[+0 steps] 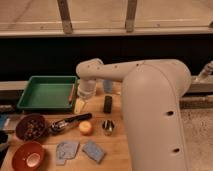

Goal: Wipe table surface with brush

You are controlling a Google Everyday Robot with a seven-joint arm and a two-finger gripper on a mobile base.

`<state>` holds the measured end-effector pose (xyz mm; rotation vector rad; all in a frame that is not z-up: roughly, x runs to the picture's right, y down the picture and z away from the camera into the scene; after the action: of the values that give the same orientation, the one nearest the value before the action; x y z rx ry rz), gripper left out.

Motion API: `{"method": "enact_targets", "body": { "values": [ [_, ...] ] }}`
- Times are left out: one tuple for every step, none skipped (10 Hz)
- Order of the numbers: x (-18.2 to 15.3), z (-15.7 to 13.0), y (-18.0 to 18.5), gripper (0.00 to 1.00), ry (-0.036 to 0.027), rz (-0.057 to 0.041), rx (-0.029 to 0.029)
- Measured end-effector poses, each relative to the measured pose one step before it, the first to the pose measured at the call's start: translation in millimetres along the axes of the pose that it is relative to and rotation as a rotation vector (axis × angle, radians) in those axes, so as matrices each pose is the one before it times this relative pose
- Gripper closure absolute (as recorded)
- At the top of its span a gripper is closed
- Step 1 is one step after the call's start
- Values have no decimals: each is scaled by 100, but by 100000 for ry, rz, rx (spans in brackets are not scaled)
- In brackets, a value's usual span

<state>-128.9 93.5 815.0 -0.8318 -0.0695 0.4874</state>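
The wooden table surface (117, 150) fills the lower left of the camera view. The pale-yellow wedge-shaped finger of my gripper hangs above it just right of the green tray's front corner. My white arm reaches in from the right and bends down. Its gripper (84, 97) sits above the table. The gripper is open and holds no brush.
A green tray (35, 102) stands at the back left, with a thin pale stick (71, 93) at its right edge. In front lie a black-handled utensil (72, 120), an orange fruit (86, 128), a small metal cup (107, 127) and a black block (107, 103). A bowl of dark pieces (30, 127), a red bowl (27, 156) and two grey-blue pads (93, 150) sit near the front.
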Motion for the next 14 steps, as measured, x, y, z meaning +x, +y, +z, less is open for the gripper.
{"method": "enact_targets", "body": {
  "values": [
    [-282, 81, 167, 20, 38, -481, -186],
    [-113, 426, -36, 20, 2050, -1156, -147],
    [-561, 520, 257, 20, 1482, -1311, -391],
    [-802, 478, 375, 20, 1286, -1719, -206],
    [-106, 426, 141, 20, 2218, -1031, -154],
    [-24, 467, 94, 20, 2020, -636, -301],
    [-4, 395, 101, 20, 1044, -281, -438],
    [-7, 386, 186, 20, 739, -258, -587],
    [151, 406, 125, 20, 608, 9, -599],
    [201, 329, 108, 20, 402, 122, -567],
    [111, 254, 148, 20, 207, -58, -508],
    [48, 347, 250, 20, -105, -305, -708],
    [-125, 159, 413, 20, -668, -1010, -568],
    [-289, -58, 635, 20, -777, -1737, -176]
  ]
}}
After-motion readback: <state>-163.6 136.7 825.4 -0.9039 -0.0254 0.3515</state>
